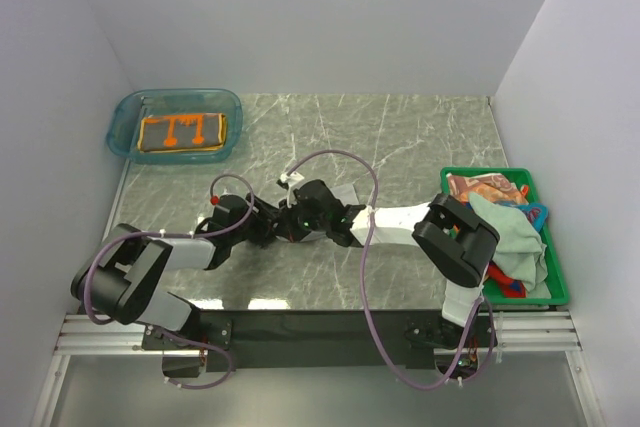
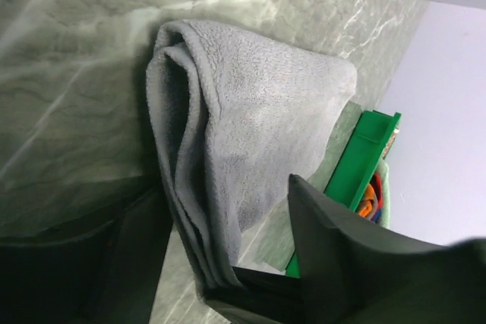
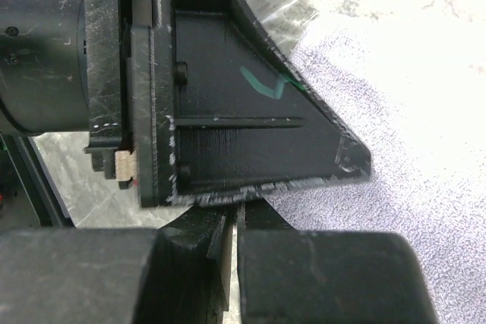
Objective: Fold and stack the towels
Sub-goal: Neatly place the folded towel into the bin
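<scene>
Orange-brown towel [image 1: 181, 131]: folded flat inside the clear teal tub [image 1: 122, 117], at ten o'clock on the table [image 1: 400, 137].
Left gripper [image 2: 220, 187]: its fingers stand apart, astride the folded end of the grey-white towel. Cloth lies between them with a gap on one side, so no pinch shows yet.
Grey-white towel [image 2: 258, 111]: lies near the table's middle, a little toward six o'clock, doubled over itself in several layers between the two grippers.
Handling: it looks light, limp and napped. It should not slip from the pads, but it will not hold its shape and the layers may slide apart or sag open when lifted.
Where to grip: judged best on the folded edge, biting through every layer near a corner, with the other end supported.
Right gripper [image 3: 234, 221]: its fingers are closed together at the towel's near side. Whether a sliver of cloth is nipped between them cannot be told.
Green crate [image 1: 490, 170]: sits at three to four o'clock.
Crate contents: a pale green towel [image 1: 510, 232] is draped over a red patterned towel [image 1: 480, 187], with blue and orange scraps showing beneath.
Count: one tub, one crate and two grippers. One towel is in the tub and one is on the table. At least two are in the crate; any more are hidden under the heap.
</scene>
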{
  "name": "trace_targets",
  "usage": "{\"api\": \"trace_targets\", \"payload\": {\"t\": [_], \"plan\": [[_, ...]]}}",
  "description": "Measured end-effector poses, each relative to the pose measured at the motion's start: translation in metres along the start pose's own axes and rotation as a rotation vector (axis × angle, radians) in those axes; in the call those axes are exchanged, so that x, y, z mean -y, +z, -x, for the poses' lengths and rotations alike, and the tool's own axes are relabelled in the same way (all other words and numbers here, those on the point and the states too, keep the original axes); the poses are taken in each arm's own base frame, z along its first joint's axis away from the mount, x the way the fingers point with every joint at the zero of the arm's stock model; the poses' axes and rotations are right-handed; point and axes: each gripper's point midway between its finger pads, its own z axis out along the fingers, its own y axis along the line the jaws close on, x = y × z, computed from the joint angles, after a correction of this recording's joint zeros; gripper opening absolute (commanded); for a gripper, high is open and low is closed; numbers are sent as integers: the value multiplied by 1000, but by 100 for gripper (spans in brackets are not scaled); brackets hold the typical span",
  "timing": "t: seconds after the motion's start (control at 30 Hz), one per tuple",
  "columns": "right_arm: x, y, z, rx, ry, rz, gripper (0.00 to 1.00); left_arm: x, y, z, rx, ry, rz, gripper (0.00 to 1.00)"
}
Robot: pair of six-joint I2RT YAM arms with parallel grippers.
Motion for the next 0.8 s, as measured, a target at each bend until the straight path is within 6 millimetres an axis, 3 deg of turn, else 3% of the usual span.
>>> {"api": "trace_targets", "payload": {"t": [0.13, 0.23, 0.27, 0.37, 0.47, 0.5, 0.6, 0.7, 0.8], "plan": [[1, 0, -4, -5, 3, 0, 0, -5, 1, 2, 18, 3, 19, 54], [1, 0, -4, -3, 4, 2, 0, -11, 2, 5, 35, 11, 42, 31], [1, 0, -3, -2, 4, 2, 0, -15, 2, 5, 39, 14, 56, 16], [2, -1, -8, -11, 6, 2, 0, -21, 3, 7, 47, 30, 80, 1], [3, -1, -10, -8, 11, 0, 34, -19, 4, 7, 45, 60, 85, 1], [3, -1, -10, -6, 11, 0, 53, -19, 4, 7, 45, 73, 90, 1], [4, -9, -7, 6, 10, -11, 75, -17, 6, 11, 45, 128, 126, 1], [4, -24, 2, 35, -2, -36, 85, -16, 7, 19, 60, 197, 187, 1], [4, -44, 20, 92, -14, -72, 86, -12, 6, 30, 79, 267, 253, 1]]}}
